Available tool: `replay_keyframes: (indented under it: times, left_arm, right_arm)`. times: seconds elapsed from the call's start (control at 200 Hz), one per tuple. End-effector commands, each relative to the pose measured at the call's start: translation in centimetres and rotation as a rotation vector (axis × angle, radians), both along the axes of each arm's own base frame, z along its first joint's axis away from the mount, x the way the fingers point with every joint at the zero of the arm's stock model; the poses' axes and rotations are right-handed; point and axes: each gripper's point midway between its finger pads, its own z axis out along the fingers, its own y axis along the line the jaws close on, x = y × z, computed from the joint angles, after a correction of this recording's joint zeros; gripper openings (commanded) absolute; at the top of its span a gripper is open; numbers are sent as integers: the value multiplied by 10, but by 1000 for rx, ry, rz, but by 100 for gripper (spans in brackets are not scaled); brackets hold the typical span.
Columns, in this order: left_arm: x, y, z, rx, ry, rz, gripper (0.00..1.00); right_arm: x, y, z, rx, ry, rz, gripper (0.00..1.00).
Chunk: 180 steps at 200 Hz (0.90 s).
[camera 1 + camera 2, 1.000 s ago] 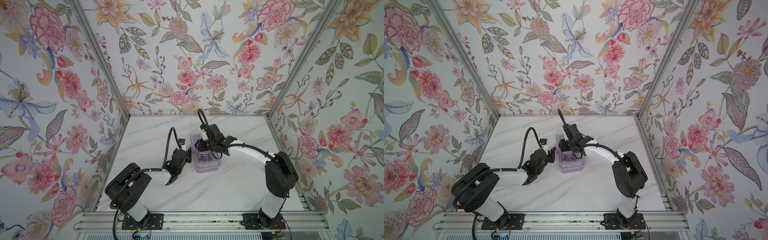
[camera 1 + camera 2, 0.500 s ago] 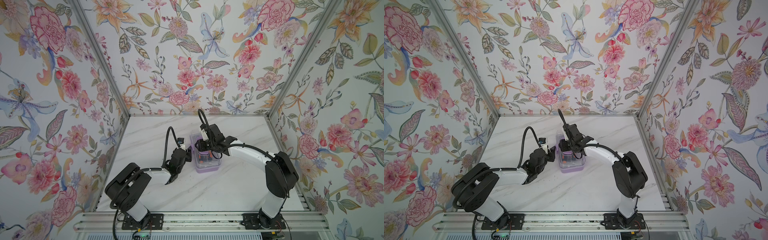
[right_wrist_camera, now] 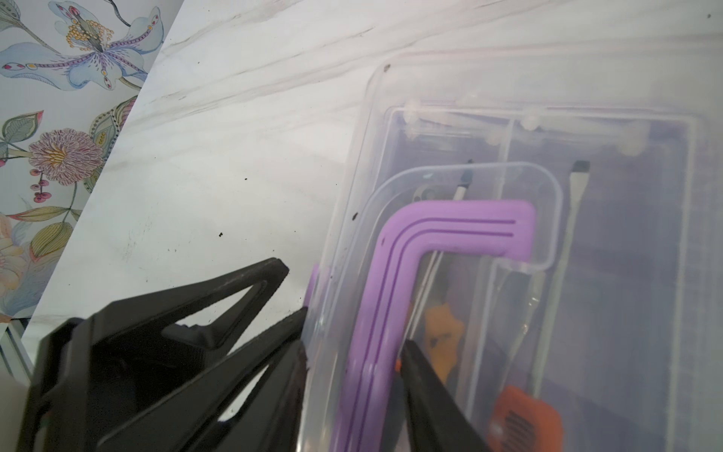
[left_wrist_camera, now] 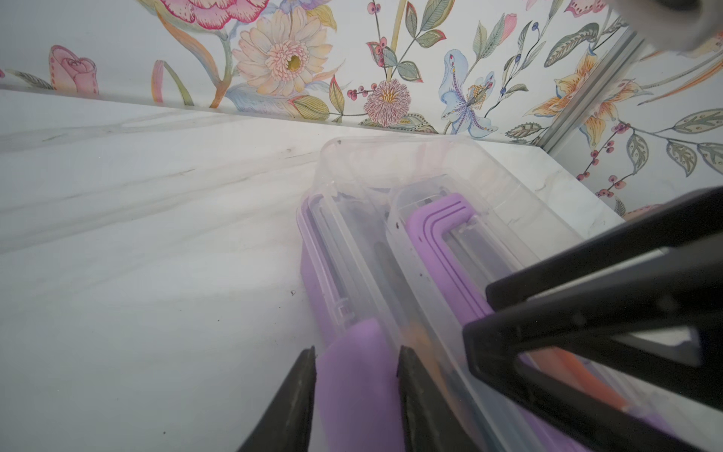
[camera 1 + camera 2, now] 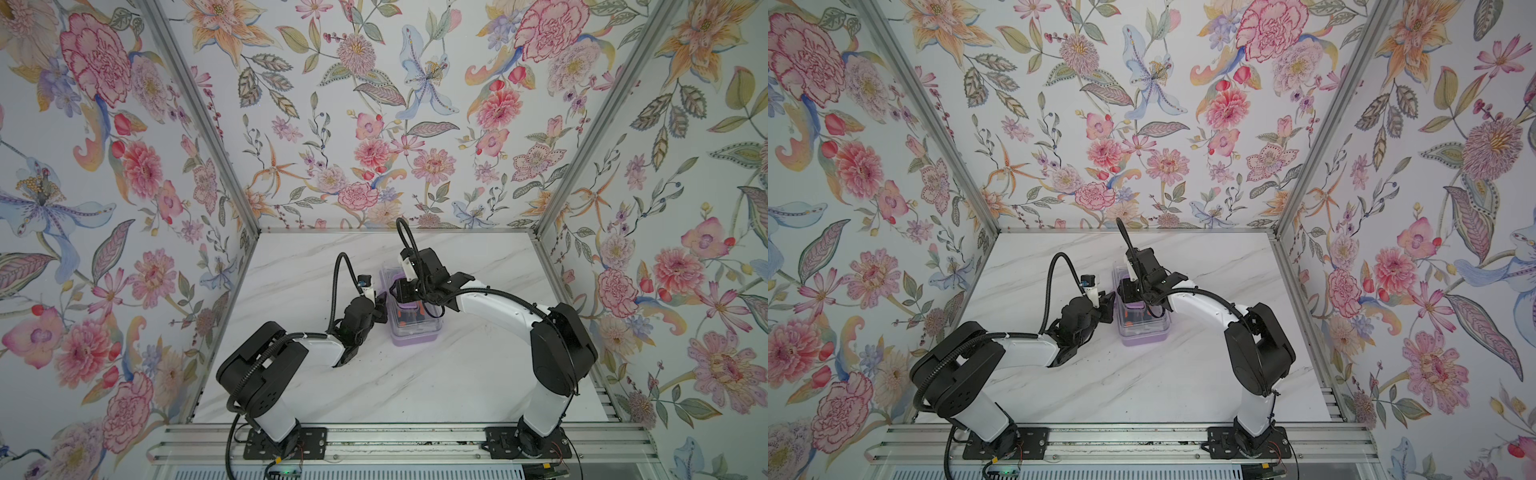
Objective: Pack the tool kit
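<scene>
The tool kit (image 5: 415,330) (image 5: 1144,334) is a lilac box under a clear lid (image 4: 391,164) in the middle of the table. Its purple handle (image 3: 450,231) (image 4: 438,223) lies flat on the lid. Orange-handled screwdrivers (image 3: 524,418) show through the lid. My left gripper (image 5: 382,297) (image 4: 357,352) is at the box's left side, closing on the purple side latch (image 4: 352,395). My right gripper (image 5: 401,293) (image 3: 354,332) is over the lid, part open across the lid's left edge and the handle's long bar. Its fingers (image 4: 587,313) cross the left wrist view.
The marble table (image 5: 415,386) is walled by floral panels on three sides, with metal corner posts (image 5: 582,137). An aluminium rail (image 5: 395,440) with both arm bases runs along the front edge. The left gripper's black fingers (image 3: 234,297) sit close beside the right gripper.
The left gripper's jaws have narrowed onto the side latch. The right gripper and the box have stayed where they were.
</scene>
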Motion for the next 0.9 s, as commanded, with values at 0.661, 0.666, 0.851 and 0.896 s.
replay_keyframes:
  times: [0.661, 0.666, 0.851, 0.896]
  left_arm:
    - [-8, -32, -7, -121, 6, -163, 5]
    - [-7, -33, -7, -121, 7, -162, 5]
    - [-12, -28, 1, -164, 7, -152, 12]
    - [-13, -22, 4, -171, 5, -131, 13]
  right_arm:
    - [-26, -31, -63, -115, 178, -34, 36]
    - [-26, -31, -63, -114, 179, -33, 36]
    - [-26, -32, -60, -80, 176, -40, 36]
    - [-26, -32, -58, -67, 178, -43, 36]
